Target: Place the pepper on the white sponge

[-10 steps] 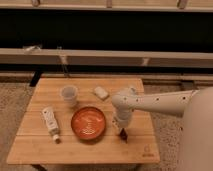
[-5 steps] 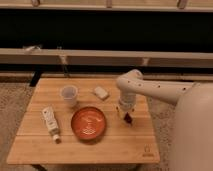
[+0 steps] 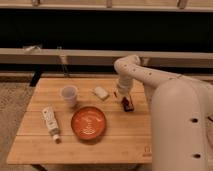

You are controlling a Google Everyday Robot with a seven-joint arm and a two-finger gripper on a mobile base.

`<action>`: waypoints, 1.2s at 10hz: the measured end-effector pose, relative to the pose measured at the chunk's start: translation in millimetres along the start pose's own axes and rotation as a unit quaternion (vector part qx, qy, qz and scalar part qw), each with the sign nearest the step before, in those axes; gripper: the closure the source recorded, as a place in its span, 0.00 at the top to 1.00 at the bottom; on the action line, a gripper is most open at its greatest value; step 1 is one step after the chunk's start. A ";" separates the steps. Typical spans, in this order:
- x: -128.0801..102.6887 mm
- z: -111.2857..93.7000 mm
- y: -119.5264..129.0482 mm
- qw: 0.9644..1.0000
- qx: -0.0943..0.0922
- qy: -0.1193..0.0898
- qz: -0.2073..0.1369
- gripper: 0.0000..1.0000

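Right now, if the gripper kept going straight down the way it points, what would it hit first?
Probably the wooden table just below the gripper. The white sponge lies off to the side, apart from that line. Depth is unclear.

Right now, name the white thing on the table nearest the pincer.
The white sponge, the small pale block beside the pincer low over the table; the cup and labelled tube lie farther off.

Indoor robot test area: a small wooden table [image 3: 115, 145] on speckled flooring [image 3: 12, 115], with a long rail [image 3: 75, 55] before a dark wall [image 3: 75, 30]. The gripper [image 3: 126, 103] hangs low over the table.
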 end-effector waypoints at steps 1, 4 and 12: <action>14.9 -3.9 0.1 1.000 0.001 0.009 -0.010 0.00; 72.2 -16.5 -15.8 0.998 0.003 0.039 -0.055 0.00; 157.8 3.0 -56.4 0.988 0.024 0.053 -0.145 0.00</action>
